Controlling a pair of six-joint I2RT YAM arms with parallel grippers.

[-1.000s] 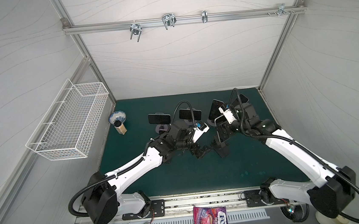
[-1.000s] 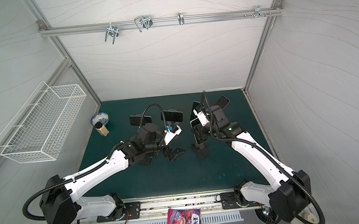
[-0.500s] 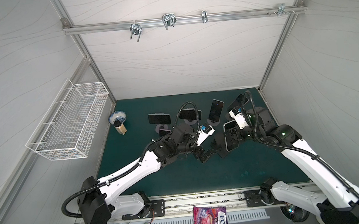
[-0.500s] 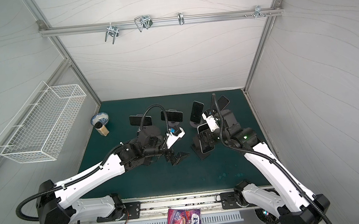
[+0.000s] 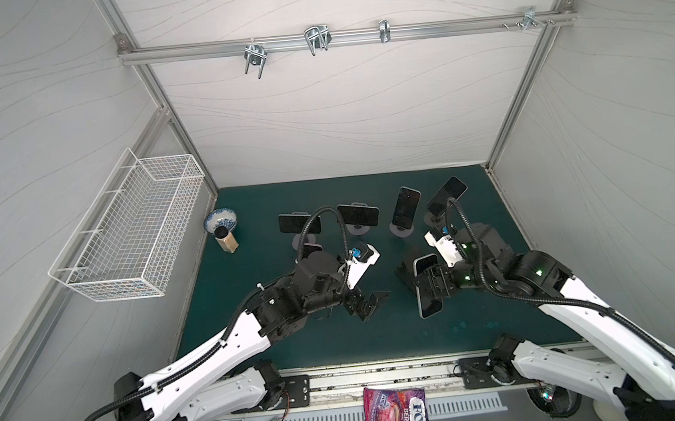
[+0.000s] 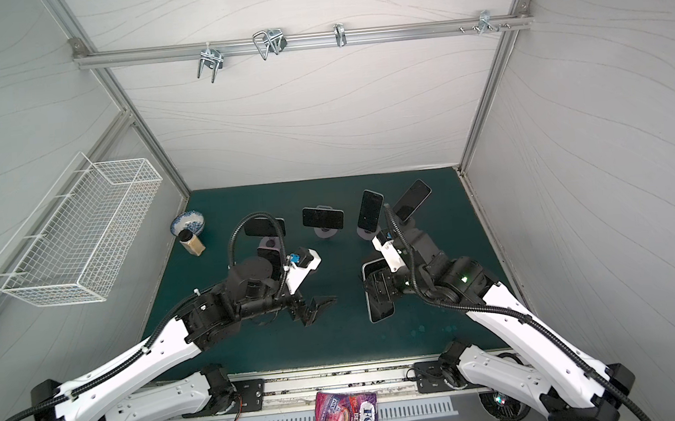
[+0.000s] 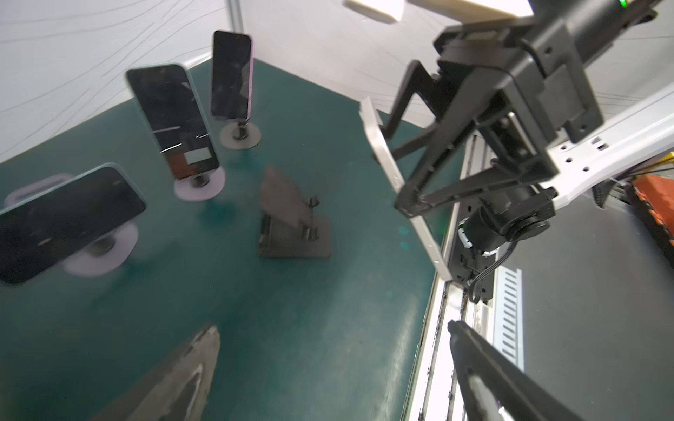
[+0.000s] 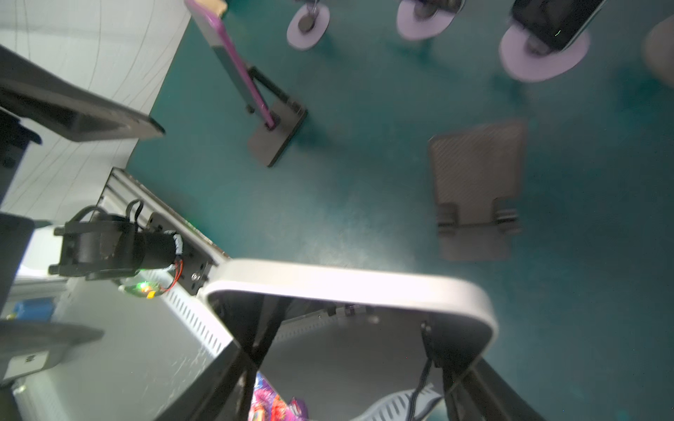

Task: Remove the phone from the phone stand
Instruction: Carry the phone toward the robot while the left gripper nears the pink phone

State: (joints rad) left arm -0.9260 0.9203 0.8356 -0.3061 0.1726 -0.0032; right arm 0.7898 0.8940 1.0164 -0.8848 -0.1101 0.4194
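My right gripper [image 5: 432,285] is shut on the phone [image 5: 428,289], a silver-edged handset with a dark screen. It holds the phone in the air, clear of the phone stand [image 5: 405,274]. The left wrist view shows this phone [image 7: 401,182] edge-on in the right gripper [image 7: 412,197], and the black folding phone stand [image 7: 291,222] empty on the green mat. In the right wrist view the phone [image 8: 346,284] fills the foreground and the phone stand [image 8: 474,189] lies beyond it. My left gripper [image 5: 371,302] hangs open beside them, holding nothing.
Several other phones rest on round purple stands [image 5: 358,214] along the back. One purple-cased phone [image 8: 237,62] leans on another black stand. A bowl [image 5: 220,219] and jar [image 5: 226,240] sit back left. A wire basket [image 5: 133,229] hangs on the left wall, and a candy bag [image 5: 395,417] lies in front.
My right gripper has drawn the phone up off the stand and toward the front of the mat. My left arm has shifted slightly frontward, still open.
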